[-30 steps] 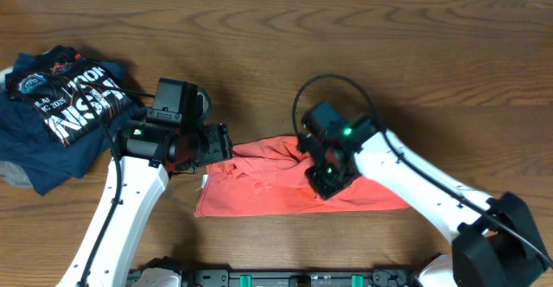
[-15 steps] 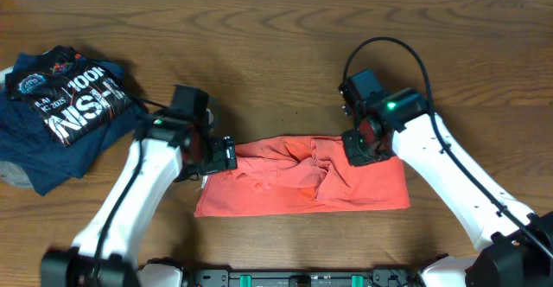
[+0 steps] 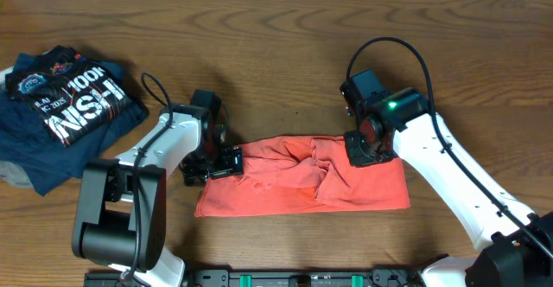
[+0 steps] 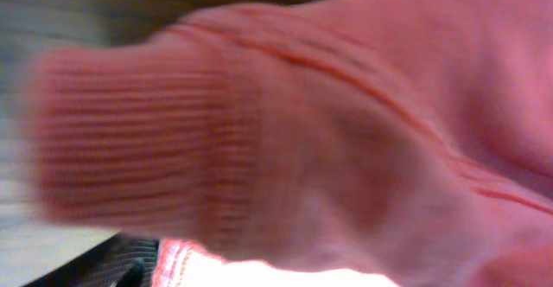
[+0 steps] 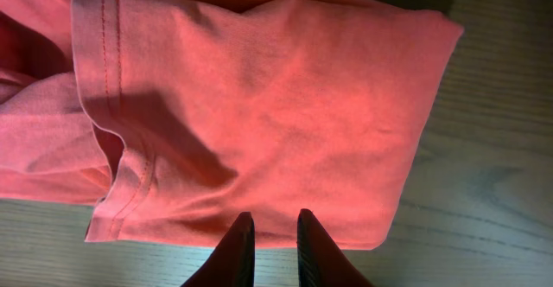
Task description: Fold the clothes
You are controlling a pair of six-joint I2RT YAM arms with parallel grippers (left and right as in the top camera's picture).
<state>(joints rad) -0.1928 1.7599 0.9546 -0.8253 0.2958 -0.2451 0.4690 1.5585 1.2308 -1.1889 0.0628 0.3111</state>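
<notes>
Right gripper (image 3: 367,149) hovers over the upper right part of the T-shirt (image 3: 294,188). In the right wrist view its fingers (image 5: 242,252) are drawn almost together over the cloth with nothing between them. The left gripper (image 3: 226,160) sits at the shirt's upper left edge; its own camera is filled by blurred ribbed fabric, and it is still open, not yet gripping.

The coral shirt lies as a wide band in the lower centre of the overhead frame. Its lower edge is straight, its right edge is clean, and its upper middle is bunched. Close up, a stitched sleeve hem (image 5: 112,192) lies on the left. Bare wooden table (image 3: 276,45) spans the top and right, and a pile of dark shirts (image 3: 60,105) lies well apart at the upper left.
</notes>
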